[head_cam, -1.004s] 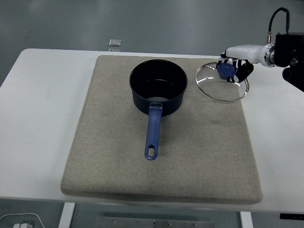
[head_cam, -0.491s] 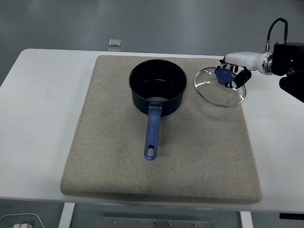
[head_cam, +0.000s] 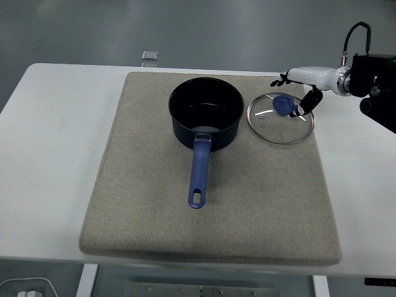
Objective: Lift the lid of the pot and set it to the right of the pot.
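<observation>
Head view shows the glass lid lying flat on the mat just right of the uncovered pot, right hand released above it; placement judged complete, only withdrawal outstanding.

Pot: dark enamelled-looking metal, showing a glossy sheen inside, centre of the frame.
Pot handle: smooth blue plastic, shining slightly.
Lid: clear glass, glinting, ringed by a bright metal rim; blue plastic knob.
Mat: grey-beige felt-like cloth, looking matt and rough.
Table: smooth white surface.
Right hand: glossy white shell, black fingers.
</observation>
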Controlling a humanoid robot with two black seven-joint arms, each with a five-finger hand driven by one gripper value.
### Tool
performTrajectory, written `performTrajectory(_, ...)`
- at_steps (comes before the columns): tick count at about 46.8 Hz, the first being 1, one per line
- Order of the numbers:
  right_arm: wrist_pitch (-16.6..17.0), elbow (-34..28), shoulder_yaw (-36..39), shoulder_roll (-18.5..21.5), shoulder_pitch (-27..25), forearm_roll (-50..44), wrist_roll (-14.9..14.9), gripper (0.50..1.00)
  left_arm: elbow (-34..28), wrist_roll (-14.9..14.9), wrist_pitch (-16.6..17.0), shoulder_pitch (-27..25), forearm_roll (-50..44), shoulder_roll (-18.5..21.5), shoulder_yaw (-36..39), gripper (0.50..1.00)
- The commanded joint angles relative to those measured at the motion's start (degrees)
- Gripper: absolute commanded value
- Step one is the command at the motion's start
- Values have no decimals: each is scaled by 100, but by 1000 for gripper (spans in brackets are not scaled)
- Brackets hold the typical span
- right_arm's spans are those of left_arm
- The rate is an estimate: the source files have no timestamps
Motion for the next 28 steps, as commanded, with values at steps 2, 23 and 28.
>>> performTrajectory(2, 1, 16, 11, -31, 56, 405, 23, 897, 0, -2, 0, 0, 0, 0, 0, 1000)
performTrajectory(23, -105, 51, 538, -5, 100, 2918, 14, 909, 0, -2, 0, 0, 0, 0, 0, 1000)
performTrajectory(28, -122, 25, 573, 4, 100, 3516, 5, 909, 0, 7, 0, 0, 0, 0, 0, 1000)
